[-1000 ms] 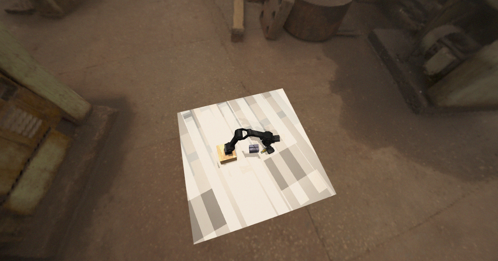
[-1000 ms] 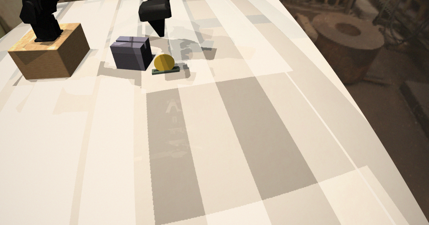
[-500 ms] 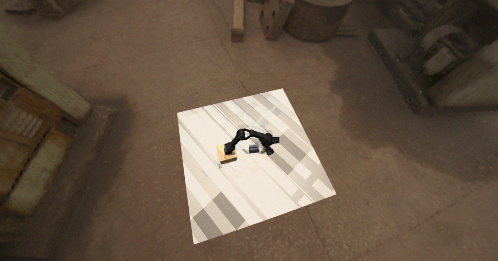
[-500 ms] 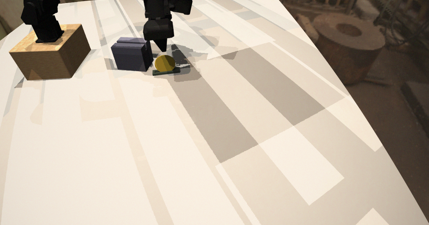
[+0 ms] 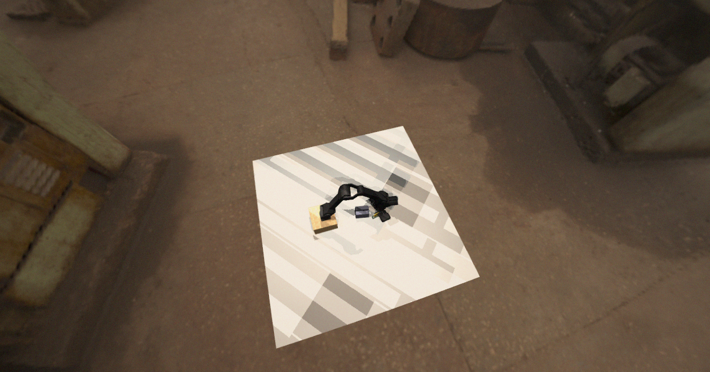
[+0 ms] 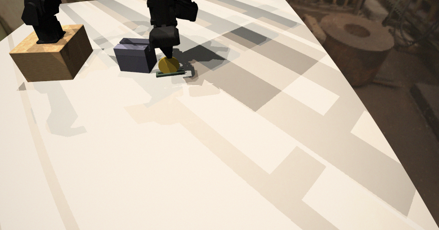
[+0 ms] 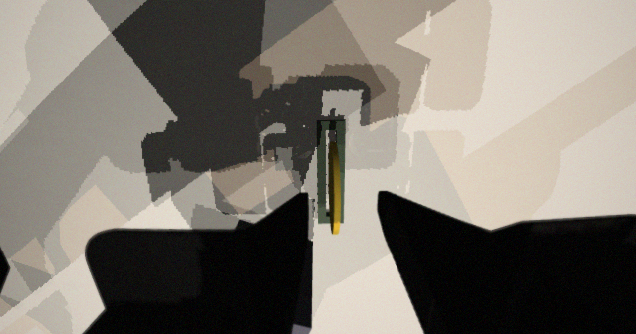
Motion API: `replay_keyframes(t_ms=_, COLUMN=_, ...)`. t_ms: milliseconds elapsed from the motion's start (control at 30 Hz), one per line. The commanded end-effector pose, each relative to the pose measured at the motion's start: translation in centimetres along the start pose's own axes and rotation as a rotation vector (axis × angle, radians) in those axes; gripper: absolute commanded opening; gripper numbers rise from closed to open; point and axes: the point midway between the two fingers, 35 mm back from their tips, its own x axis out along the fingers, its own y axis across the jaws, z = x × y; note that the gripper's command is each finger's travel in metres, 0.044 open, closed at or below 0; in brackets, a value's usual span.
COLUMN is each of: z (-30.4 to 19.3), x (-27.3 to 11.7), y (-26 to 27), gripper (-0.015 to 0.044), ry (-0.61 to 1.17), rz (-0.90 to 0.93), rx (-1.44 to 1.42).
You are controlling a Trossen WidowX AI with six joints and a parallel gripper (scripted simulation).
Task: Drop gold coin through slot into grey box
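Toward the far left part of the table [image 6: 276,173], well away from its near edge and right edge, the coin [image 6: 168,64] stands on its rim in the green holder [image 6: 170,73], just beside the right wall of the box [image 6: 134,56]. Farther toward the left edge sits the wooden block [image 6: 50,55] that carries the arm's base.

Right above the coin hangs the gripper [image 7: 343,200], pointing straight down. Its jaws are partly apart, with a gap wider than the coin is thick, and nothing is between them. From the wrist view the coin shows edge-on, lined up lengthwise with that gap but sitting a little left of its middle. Its near end comes just level with the tips and no contact shows. From the exterior view the tips appear to reach the coin's top rim; whether they touch it I cannot tell.

The step in hand looks like the approach for the pick: the coin is not yet grasped and the slot in the lid [image 6: 136,43] is untouched. Next, I judge, calls for a small sideways shift to centre the coin, a short descent so the pads straddle its upper part, then a close on its flat faces before a straight lift out of the holder.
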Motion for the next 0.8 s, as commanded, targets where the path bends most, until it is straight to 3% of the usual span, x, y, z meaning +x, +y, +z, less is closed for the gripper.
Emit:
replay_keyframes(t_ms=0, z=-0.5, x=1.3, y=0.1, gripper=0.0161, ry=0.021, rz=0.004, rx=0.003)
replay_keyframes(t_ms=767, z=-0.7, x=5.0, y=0.2, gripper=0.0161, ry=0.021, rz=0.004, rx=0.003)
